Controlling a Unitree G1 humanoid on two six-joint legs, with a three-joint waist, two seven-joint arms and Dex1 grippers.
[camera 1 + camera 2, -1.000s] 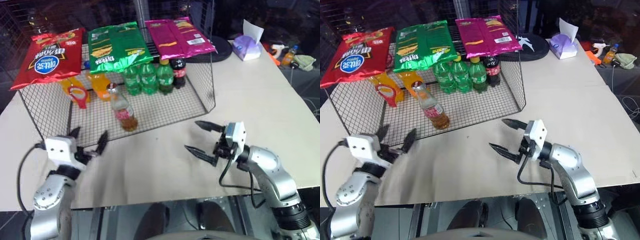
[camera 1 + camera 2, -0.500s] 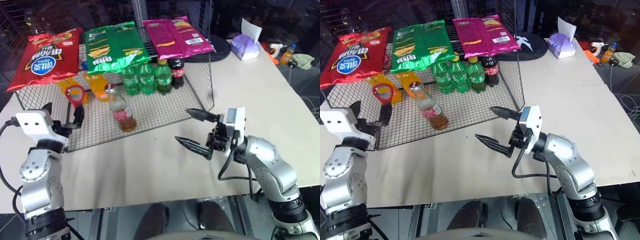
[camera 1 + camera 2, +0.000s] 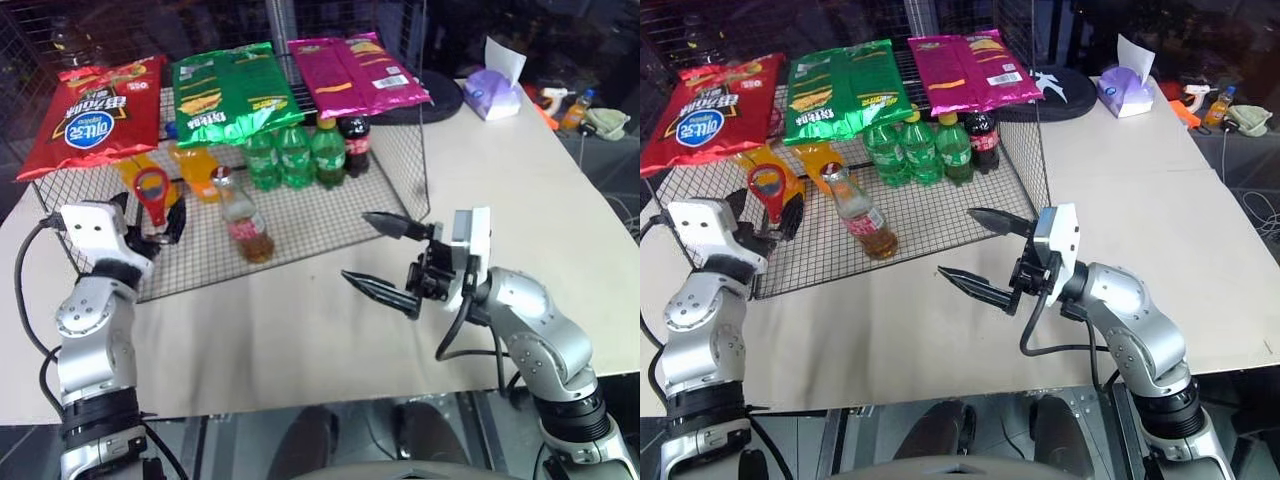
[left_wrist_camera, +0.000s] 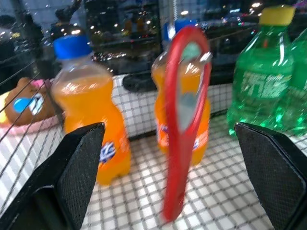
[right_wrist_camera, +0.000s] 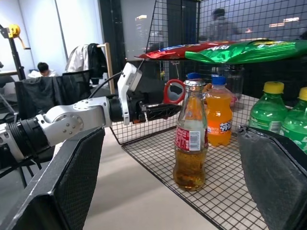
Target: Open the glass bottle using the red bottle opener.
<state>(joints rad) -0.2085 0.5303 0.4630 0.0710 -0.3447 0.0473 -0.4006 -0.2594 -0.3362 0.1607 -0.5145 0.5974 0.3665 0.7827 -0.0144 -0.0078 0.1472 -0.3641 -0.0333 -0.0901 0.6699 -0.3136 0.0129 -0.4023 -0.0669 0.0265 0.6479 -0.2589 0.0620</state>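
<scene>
The glass bottle (image 3: 245, 222) of amber liquid, with a red-and-white label, stands upright near the front of the wire rack's floor. The red bottle opener (image 3: 152, 194) stands upright to its left, ring head up, in front of the orange bottles. My left gripper (image 3: 150, 222) is open at the rack's front left, and the opener (image 4: 184, 120) rises between its fingers, apart from both. My right gripper (image 3: 357, 247) is open and empty above the table. It points left toward the bottle (image 5: 190, 139), a short way from it.
The wire rack (image 3: 330, 215) has red, green and magenta chip bags (image 3: 230, 95) on top. Orange soda bottles (image 3: 200, 170), green bottles (image 3: 295, 155) and a cola bottle (image 3: 357, 145) stand inside at the back. A tissue box (image 3: 495, 92) sits far right on the table (image 3: 520, 200).
My left gripper has risen and gone forward to the rack, so the opener now stands between its fingers. My right gripper has lifted a little and shifted left.
</scene>
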